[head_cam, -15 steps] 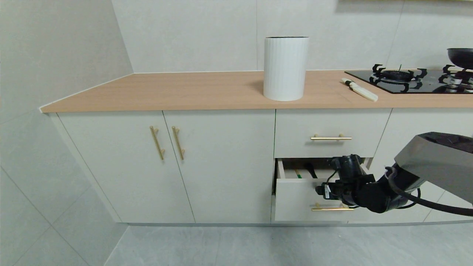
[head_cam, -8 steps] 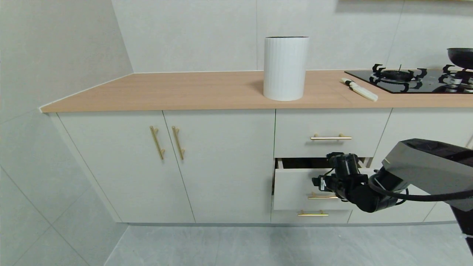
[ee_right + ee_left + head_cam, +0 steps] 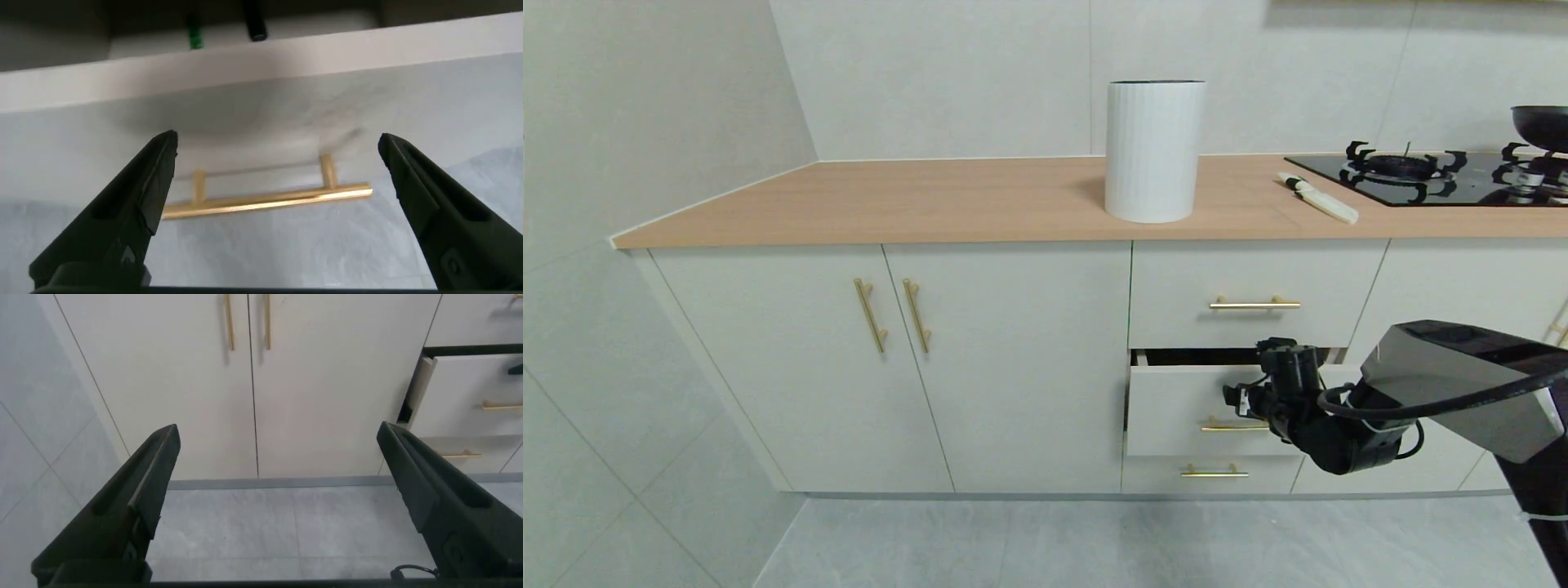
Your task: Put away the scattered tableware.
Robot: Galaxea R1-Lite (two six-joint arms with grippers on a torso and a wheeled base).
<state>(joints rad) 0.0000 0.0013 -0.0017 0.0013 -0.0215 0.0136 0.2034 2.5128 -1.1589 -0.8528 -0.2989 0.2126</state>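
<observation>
The middle drawer of the cabinet stands slightly ajar, with a dark gap above its white front. My right gripper is open right at that front, just above its gold handle. In the right wrist view the gripper faces the drawer front and the handle; a green utensil tip and a black one lie inside. A cream-handled knife lies on the wooden counter. My left gripper hangs open and empty over the floor, facing the cabinet doors.
A tall white ribbed canister stands on the counter left of the knife. A black gas hob with a pan is at the far right. Shut drawers sit above and below the ajar one. Grey tiled floor lies in front.
The middle drawer has slid inward from well open to a narrow gap. My right gripper has moved toward the cabinet with the drawer front.
</observation>
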